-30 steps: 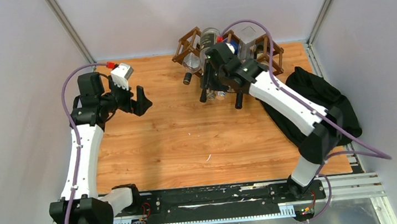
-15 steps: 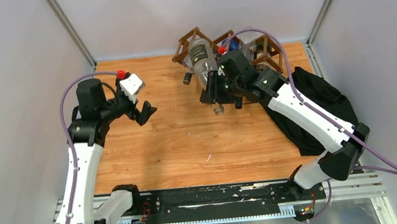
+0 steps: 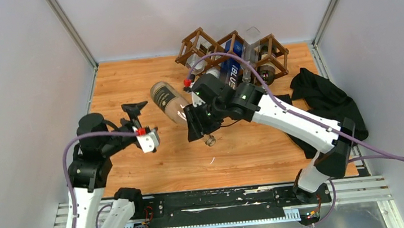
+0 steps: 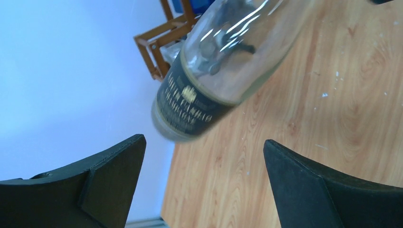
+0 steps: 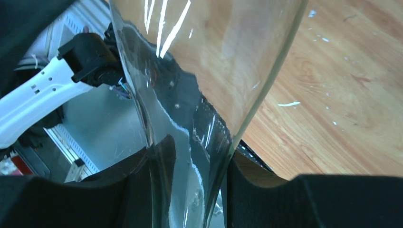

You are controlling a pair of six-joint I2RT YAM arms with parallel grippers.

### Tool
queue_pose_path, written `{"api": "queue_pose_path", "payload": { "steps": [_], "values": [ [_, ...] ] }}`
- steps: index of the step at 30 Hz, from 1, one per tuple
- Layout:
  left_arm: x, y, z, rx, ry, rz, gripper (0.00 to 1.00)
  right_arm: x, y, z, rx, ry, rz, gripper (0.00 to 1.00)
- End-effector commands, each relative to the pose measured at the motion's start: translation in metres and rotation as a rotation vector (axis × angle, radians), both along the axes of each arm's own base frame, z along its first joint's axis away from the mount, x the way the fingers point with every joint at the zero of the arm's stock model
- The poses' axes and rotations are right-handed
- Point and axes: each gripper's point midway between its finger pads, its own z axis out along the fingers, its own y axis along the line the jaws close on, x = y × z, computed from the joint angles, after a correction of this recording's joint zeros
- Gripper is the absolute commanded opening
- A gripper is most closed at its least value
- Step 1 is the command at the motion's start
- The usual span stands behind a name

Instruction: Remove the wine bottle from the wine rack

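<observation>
Gripping wine bottle (image 3: 167, 100), bottles (image 3: 233, 65) in wine rack (image 3: 191, 36)

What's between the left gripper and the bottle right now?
Nothing visible. In the left wrist view the bottle is straight ahead of the open left gripper, with only table showing between them. The right gripper holds it by the neck, clear of the rack.

I've got wood-grain tabletop (image 3: 249, 148) w/ wine rack (image 3: 191, 46) standing at far edge, right of ctr; black cloth (image 3: 323, 98) bunched at right edge.
</observation>
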Motion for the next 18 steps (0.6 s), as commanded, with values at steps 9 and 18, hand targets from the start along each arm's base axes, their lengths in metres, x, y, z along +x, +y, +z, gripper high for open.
{"api": "queue_pose_path", "payload": {
  "steps": [9,18],
  "values": [
    [-0.036,-0.008,-0.05,0.227,-0.186,-0.183,1.0,-0.045,0.059,0.049,0.147,-0.111,0.276,0.0],
    [-0.032,-0.01,-0.073,0.32,-0.217,-0.231,1.0,-0.065,0.08,0.052,0.149,-0.09,0.369,0.0]
  ]
}}
